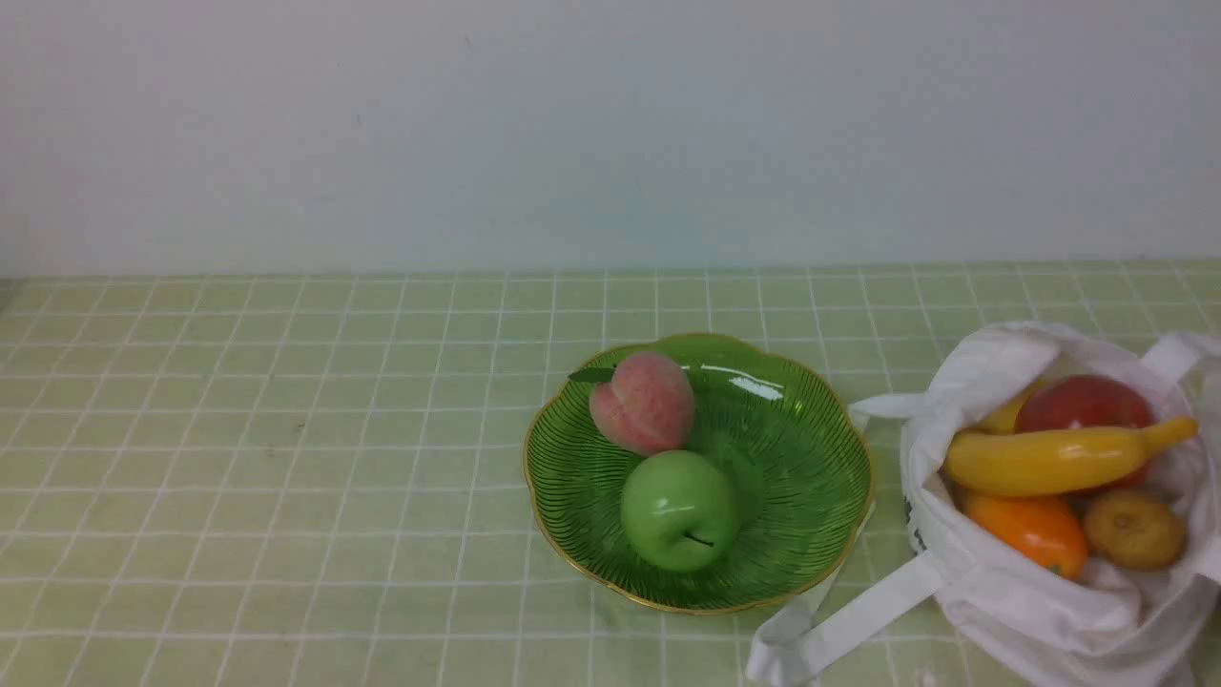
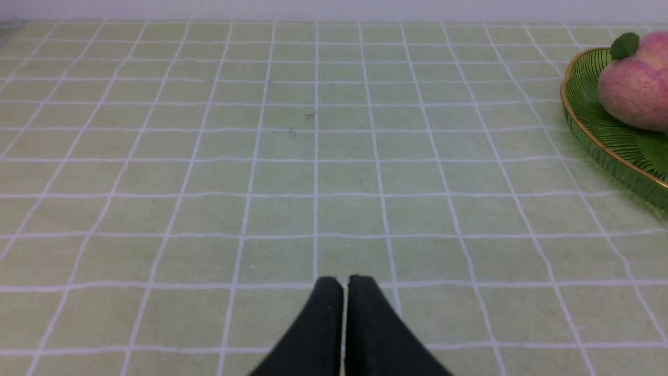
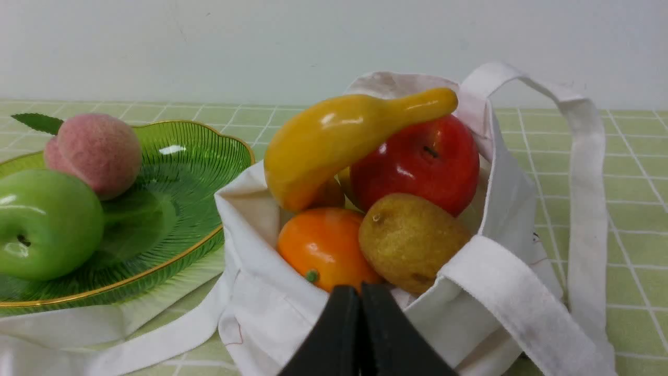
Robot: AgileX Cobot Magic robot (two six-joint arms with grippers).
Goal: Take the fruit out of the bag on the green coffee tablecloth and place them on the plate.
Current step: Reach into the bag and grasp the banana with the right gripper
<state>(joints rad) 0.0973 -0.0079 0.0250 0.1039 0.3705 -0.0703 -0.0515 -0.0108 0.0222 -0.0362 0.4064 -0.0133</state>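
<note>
The white bag (image 1: 992, 582) lies open at the right on the green checked tablecloth (image 1: 286, 458). In it are a yellow squash (image 1: 1049, 458), a red apple (image 1: 1083, 403), an orange fruit (image 1: 1030, 530), a brownish round fruit (image 1: 1135, 530) and a bit of yellow lemon (image 1: 1006, 417). The green gold-rimmed plate (image 1: 801, 458) in the middle holds a pink peach (image 1: 641, 403) and a green apple (image 1: 677, 510). My right gripper (image 3: 360, 290) is shut and empty, just before the bag's (image 3: 271, 308) near edge. My left gripper (image 2: 344, 282) is shut and empty over bare cloth, left of the plate (image 2: 589, 130). Neither gripper shows in the front view.
A pale wall stands behind the table. The bag's strap handles (image 1: 839, 630) trail toward the plate's front edge, and one loop (image 3: 579, 172) stands up at the bag's side.
</note>
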